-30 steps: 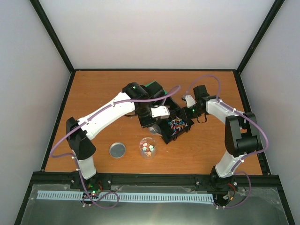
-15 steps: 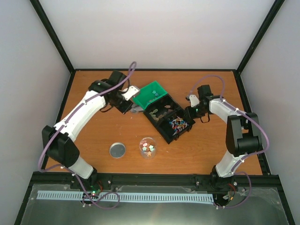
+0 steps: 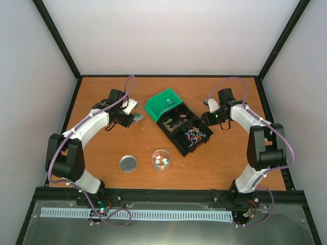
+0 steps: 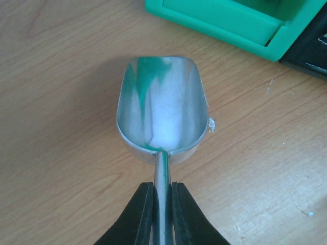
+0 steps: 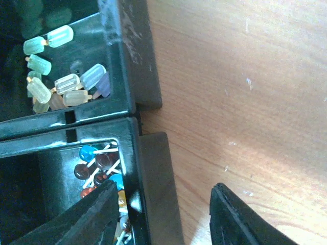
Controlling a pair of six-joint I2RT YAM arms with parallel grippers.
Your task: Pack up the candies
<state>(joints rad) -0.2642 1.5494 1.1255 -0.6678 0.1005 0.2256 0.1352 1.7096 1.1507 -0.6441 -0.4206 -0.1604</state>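
My left claw (image 4: 162,190) grips the scoop (image 4: 162,109); my right claw (image 5: 163,193) gapes empty; candies (image 3: 162,161) seem tiny, hard, rolly; scoop, don't pinch.

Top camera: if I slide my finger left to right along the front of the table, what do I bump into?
round metal lid → clear jar holding candies → black box
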